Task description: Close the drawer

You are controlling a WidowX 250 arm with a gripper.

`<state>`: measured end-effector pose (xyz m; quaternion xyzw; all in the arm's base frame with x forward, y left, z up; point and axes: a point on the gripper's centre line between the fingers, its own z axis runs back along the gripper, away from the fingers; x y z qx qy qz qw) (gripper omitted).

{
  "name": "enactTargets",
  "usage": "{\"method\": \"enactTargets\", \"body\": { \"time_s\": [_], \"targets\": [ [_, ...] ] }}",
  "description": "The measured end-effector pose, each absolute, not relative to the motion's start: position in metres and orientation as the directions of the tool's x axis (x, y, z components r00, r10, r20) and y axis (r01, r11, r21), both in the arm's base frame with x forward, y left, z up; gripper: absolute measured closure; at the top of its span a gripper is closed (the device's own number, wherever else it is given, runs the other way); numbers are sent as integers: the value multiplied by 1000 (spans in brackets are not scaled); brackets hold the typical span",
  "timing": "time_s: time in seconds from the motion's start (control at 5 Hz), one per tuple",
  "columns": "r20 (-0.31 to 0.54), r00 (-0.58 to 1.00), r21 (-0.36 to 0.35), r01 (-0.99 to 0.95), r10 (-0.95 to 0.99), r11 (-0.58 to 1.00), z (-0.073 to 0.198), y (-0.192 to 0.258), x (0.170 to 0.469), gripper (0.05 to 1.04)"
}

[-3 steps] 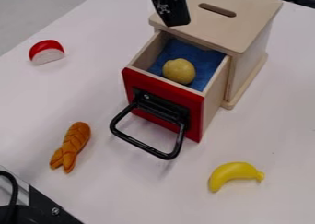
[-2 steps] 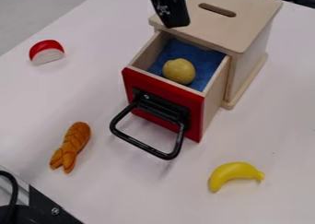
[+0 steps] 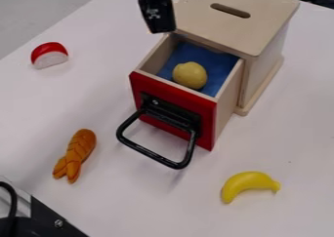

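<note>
At the open drawer's [image 3: 226, 102] near side, the handle [image 3: 153, 155] may swing if pushed; at the top hangs the gripper [image 3: 157, 11], open or closed one cannot tell. The stiff red front [image 3: 173, 94] suits a flat push above the handle, the drawer likely sliding lightly, its ball [image 3: 190, 75] perhaps rolling, into the box [image 3: 235, 31].

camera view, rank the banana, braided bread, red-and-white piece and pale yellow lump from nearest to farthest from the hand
1. Pale yellow lump, inside the open drawer
2. Red-and-white piece, upper left
3. Braided bread, lower left
4. Banana, lower right
</note>
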<state>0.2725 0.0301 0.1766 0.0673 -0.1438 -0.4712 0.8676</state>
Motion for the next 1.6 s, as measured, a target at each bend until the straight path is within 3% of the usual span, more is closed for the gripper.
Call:
{"method": "enactTargets", "body": {
  "time_s": [0.4, 0.6, 1.0, 1.4, 1.6],
  "targets": [
    [82, 850, 171, 502, -520, 848, 177, 28, 228, 98],
    [28, 929, 149, 361, -368, 921, 171, 23, 215, 98],
    [-45, 994, 146, 102, -97, 984, 126, 20, 204, 98],
    [6, 997, 135, 78, -80, 988, 90, 17, 207, 98],
    [12, 981, 87, 192, -194, 977, 75, 13, 217, 98]
  ]
}}
